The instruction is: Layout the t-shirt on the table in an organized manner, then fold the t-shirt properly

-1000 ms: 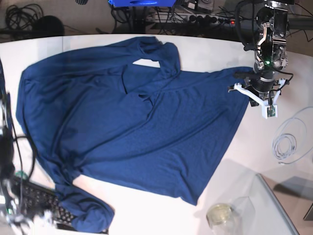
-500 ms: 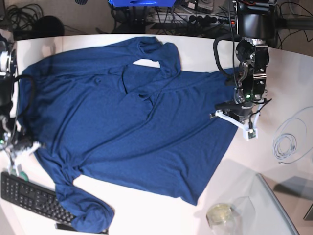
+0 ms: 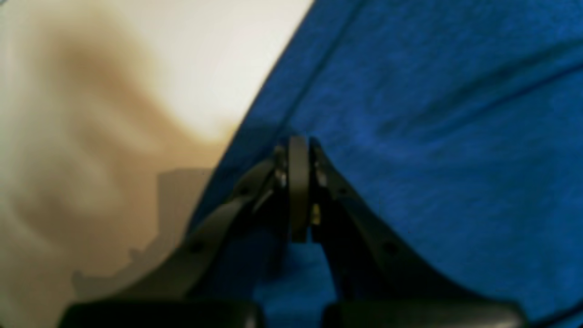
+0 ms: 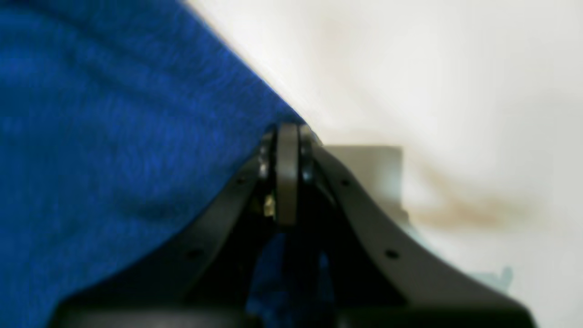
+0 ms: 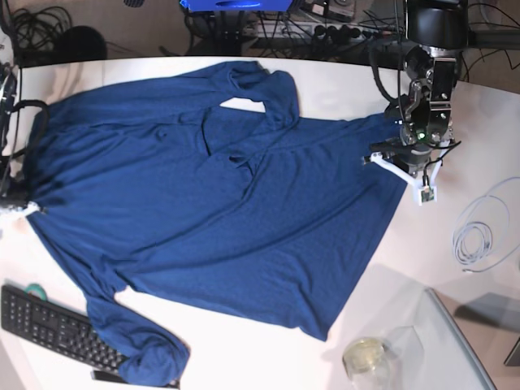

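Table (image 5: 244,357): white top, carries all. T-shirt (image 5: 227,211): navy, spread wide across table centre but skewed; one sleeve folded over near top, another bunched at lower left, partly on keyboard (image 5: 49,325). Layout step judged incomplete.

Left gripper (image 5: 404,154): at shirt's right edge; wrist view shows fingers pressed together on fabric edge (image 3: 298,182), prob. pinching hem to pull it taut.

Right gripper (image 4: 287,175): at opposite shirt edge, base-view left; fingers together, cloth bunched at tips, so clamped on edge. Opposed grips prob. meant to stretch and square the garment.

Cable coil (image 5: 475,240), jar (image 5: 366,355): off to the right, apart from shirt.
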`<act>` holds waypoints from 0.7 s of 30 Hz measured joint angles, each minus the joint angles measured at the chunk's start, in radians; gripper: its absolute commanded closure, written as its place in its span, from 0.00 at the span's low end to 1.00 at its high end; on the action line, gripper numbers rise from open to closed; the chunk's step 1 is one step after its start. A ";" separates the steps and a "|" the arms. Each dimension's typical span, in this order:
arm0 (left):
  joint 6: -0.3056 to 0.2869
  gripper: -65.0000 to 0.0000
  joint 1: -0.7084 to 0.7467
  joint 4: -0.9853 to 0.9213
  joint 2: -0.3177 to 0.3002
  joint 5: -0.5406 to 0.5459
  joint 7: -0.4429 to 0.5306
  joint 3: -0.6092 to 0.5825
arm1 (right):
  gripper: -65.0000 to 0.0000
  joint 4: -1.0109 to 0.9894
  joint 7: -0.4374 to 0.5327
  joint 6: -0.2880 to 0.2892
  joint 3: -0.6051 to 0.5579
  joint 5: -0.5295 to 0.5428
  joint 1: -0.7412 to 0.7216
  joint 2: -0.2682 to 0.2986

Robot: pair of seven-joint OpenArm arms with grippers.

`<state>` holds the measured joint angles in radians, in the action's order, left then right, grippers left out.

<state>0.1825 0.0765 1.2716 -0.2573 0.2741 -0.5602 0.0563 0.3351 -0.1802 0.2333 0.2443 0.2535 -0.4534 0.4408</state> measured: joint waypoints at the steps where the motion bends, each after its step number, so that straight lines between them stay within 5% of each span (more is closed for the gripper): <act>1: 0.002 1.00 0.006 0.001 0.000 -0.002 0.000 0.000 | 1.00 0.008 0.002 -0.042 0.000 0.000 0.005 0.000; 6: 0.002 1.00 0.019 0.079 0.007 0.006 -0.009 0.000 | 1.00 0.111 -0.009 -0.080 0.000 -0.006 0.028 -0.008; 11: 0.000 1.00 0.062 0.233 0.007 0.010 -0.008 -0.001 | 1.00 0.494 -0.014 -0.090 0.005 -0.002 0.195 -0.013; 14: 0.000 1.00 0.089 0.261 0.001 0.003 -0.006 0.000 | 1.00 0.793 -0.189 -0.101 0.024 -0.004 0.382 -0.043; 18: -0.004 1.00 0.093 0.220 0.001 0.005 -0.003 0.022 | 1.00 1.061 -0.495 -0.077 0.234 0.008 0.533 -0.217; 21: 0.003 1.00 0.094 0.187 -0.009 0.001 -0.004 0.030 | 1.00 1.122 -0.549 -0.084 0.357 -0.005 0.572 -0.285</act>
<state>0.1852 0.1703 1.4582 -0.2665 0.2752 -0.5644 0.0864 1.4570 -0.7292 0.1493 0.6010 0.2485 0.1184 0.1555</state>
